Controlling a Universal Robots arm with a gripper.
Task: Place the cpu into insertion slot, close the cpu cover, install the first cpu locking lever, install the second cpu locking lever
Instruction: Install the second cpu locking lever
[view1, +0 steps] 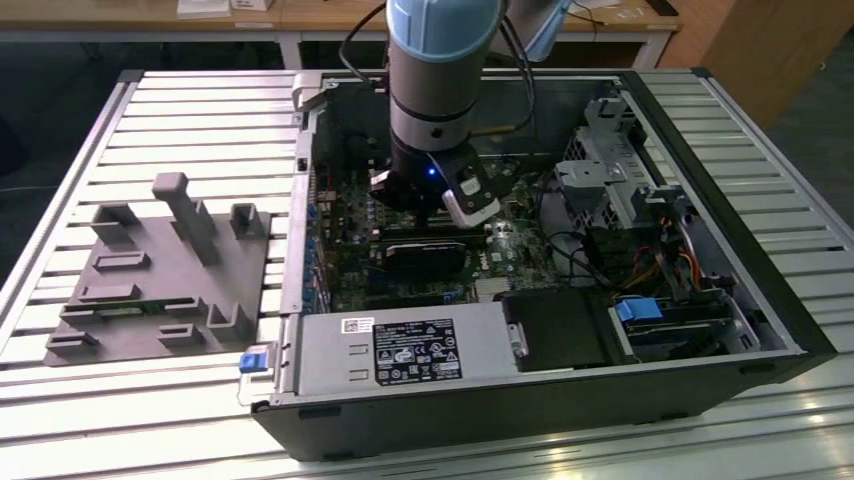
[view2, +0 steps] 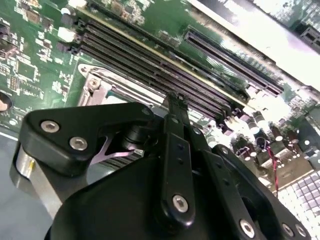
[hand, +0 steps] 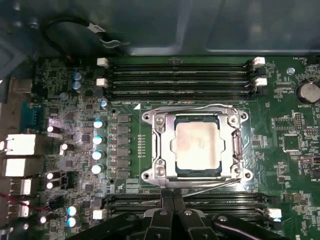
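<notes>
The cpu, a dull silver square chip, lies flat in the socket on the green motherboard. The cpu cover, a silvery frame plate, lies down flat around it. Thin wire levers run along the socket's edges. In both wrist views my gripper hovers beside the socket, over the memory slots, with its black fingers together and nothing between them. In the exterior view the gripper reaches down into the open computer case.
Memory slots flank the socket on two sides, and capacitors stand nearby. A black card, a power supply and a drive cage crowd the case. A grey fixture sits on the slatted table at the exterior view's left.
</notes>
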